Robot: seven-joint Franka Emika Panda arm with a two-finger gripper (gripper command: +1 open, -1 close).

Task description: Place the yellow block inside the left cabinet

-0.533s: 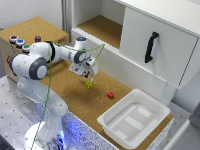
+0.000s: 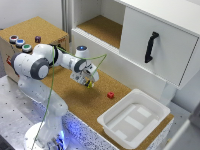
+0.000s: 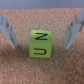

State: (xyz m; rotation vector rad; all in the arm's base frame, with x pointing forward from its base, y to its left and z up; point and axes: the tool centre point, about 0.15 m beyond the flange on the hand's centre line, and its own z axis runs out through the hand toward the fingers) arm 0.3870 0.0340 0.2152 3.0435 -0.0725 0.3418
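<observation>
Yellow block (image 3: 40,44) reads "N", "U"; tool (image 3: 39,31) fingers apart.

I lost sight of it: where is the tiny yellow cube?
In the exterior view the tiny yellow cube sits mid-frame on the cork counter, under the gripper, toward that view's left of the small red cube.

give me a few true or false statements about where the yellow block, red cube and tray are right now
1. The yellow block sits between the open gripper fingers, untouched. True.
2. The yellow block is already inside the left cabinet. False: it lies on the cork surface outside it.
3. The red cube lies in the white tray. False: it sits on the cork beside the tray.
4. The white door with the black handle is shut. True.
5. The gripper holds the red cube. False: the red cube lies apart from it.
</observation>
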